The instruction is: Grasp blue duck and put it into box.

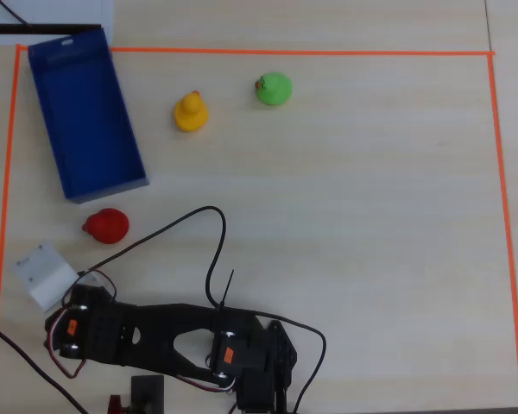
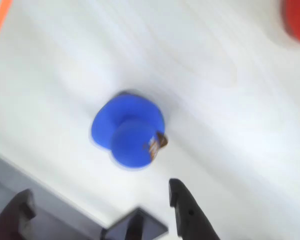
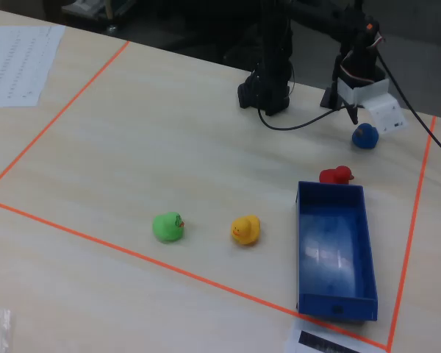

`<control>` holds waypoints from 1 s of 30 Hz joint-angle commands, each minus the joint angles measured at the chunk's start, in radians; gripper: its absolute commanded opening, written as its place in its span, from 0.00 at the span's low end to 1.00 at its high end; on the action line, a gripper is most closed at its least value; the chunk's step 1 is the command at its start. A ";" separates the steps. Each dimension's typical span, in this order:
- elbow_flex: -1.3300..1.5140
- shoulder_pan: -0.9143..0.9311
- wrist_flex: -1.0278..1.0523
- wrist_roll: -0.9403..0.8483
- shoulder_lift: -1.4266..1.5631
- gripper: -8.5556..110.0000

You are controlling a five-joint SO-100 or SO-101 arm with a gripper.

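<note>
Directly beneath the claw (image 2: 97, 197), in the wrist view, the blue duck (image 2: 128, 131) sits upright on the pale wooden table (image 2: 225, 75), its beak turned toward the dark fingertip (image 2: 182, 200) at lower right; the second finger shows at lower left, and the two are spread wide with nothing between them, the duck lying just beyond their tips and untouched. Seen from the fixed view, the claw (image 3: 350, 109) hangs just above and slightly left of the blue duck (image 3: 364, 136), near the orange tape border (image 3: 419, 191). Farther from the claw in that view, toward the camera, lies the red duck (image 3: 336, 175), touching or nearly touching the claw-side end wall of the open blue box (image 3: 303, 243). Well apart from the claw, to the left of the box, stand the yellow duck (image 3: 245, 229) and the green duck (image 3: 167, 226). Overhead, the arm (image 1: 155, 332) hides the blue duck; the box (image 1: 47, 129) lies beyond the red duck (image 1: 106, 226).
</note>
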 commanded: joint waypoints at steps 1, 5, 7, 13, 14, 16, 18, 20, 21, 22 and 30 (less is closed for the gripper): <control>0.054 0.032 -0.091 0.000 0.005 0.38; 0.081 0.034 -0.144 0.029 0.000 0.38; 0.083 0.034 -0.150 0.037 -0.008 0.38; 0.103 0.032 -0.181 0.063 -0.037 0.34; 0.110 0.032 -0.187 0.067 -0.041 0.33; 0.127 0.031 -0.193 0.066 -0.048 0.27; 0.144 0.028 -0.195 0.060 -0.049 0.22; 0.152 0.026 -0.192 0.060 -0.049 0.07; 0.156 0.026 -0.186 0.054 -0.044 0.07; 0.156 0.026 -0.173 0.049 -0.041 0.07; -0.155 0.250 -0.075 0.164 0.104 0.07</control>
